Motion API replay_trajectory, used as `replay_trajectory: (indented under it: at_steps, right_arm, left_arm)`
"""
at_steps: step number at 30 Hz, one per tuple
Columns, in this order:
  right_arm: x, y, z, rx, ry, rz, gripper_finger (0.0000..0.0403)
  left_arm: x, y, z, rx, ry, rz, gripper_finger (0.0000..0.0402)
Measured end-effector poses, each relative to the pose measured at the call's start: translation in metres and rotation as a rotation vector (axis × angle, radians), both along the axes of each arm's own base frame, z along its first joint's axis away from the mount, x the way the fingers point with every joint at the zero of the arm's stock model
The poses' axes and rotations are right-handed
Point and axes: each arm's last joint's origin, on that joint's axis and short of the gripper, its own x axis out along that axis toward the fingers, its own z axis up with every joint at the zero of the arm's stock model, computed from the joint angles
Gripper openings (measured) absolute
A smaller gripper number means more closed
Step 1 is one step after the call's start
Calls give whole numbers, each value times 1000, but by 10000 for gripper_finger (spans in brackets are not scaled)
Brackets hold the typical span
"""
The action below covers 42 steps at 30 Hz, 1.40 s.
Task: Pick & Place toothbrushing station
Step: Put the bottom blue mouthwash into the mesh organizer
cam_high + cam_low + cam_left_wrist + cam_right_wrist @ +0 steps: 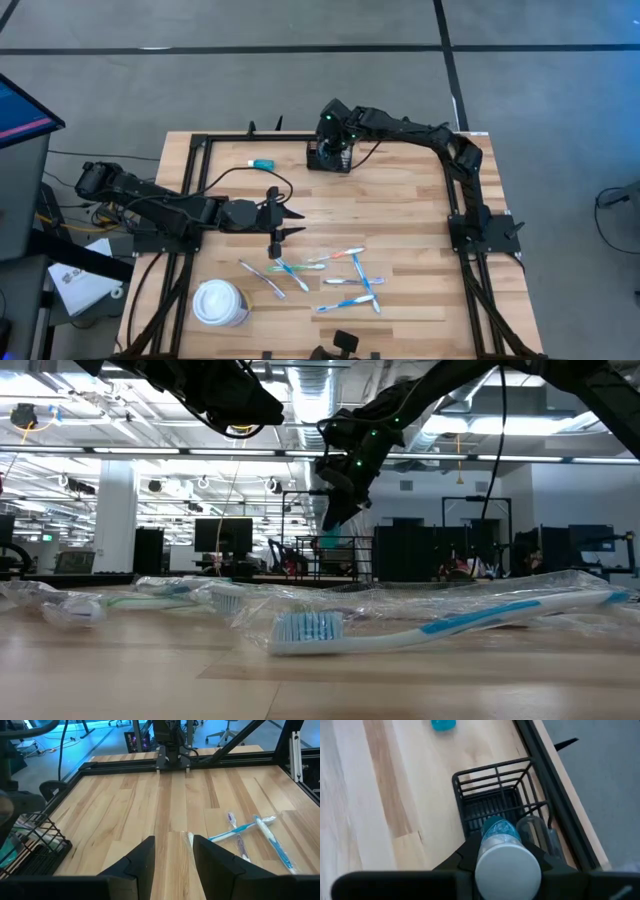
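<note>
Toothbrushing station sits at the far edge of the surface, near the middle, just inside the black frame rail; black wire box with compartments, one already holding a clear tube-like item; right claw hangs directly over it, closed on a cylindrical tube with a pale cap and teal-blue contents, cap end toward the wrist camera; step in hand looks like lowering that tube into an open compartment; to do it well the right arm should keep the tube vertical, centre it over the free cell beside the clear item rather than over a wire divider, descend until the lower end is well inside the walls, then release; letting go too high risks a bounce off the rim or tipping the light box; left claw waits mid-surface, fingers parted and holding nothing, just short of the scattered toothbrushes; white lidded cup near front left corner; small teal item lies left of the station.
</note>
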Motion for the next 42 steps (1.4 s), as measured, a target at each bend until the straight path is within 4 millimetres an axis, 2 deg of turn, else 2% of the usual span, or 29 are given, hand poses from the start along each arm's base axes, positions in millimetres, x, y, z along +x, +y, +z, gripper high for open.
replay_trajectory:
  at_steps: [42]
  right_arm:
    - [1,7,-6,33,42,-3,71]
  left_arm:
    - [0,0,-1,-3,7,2,126]
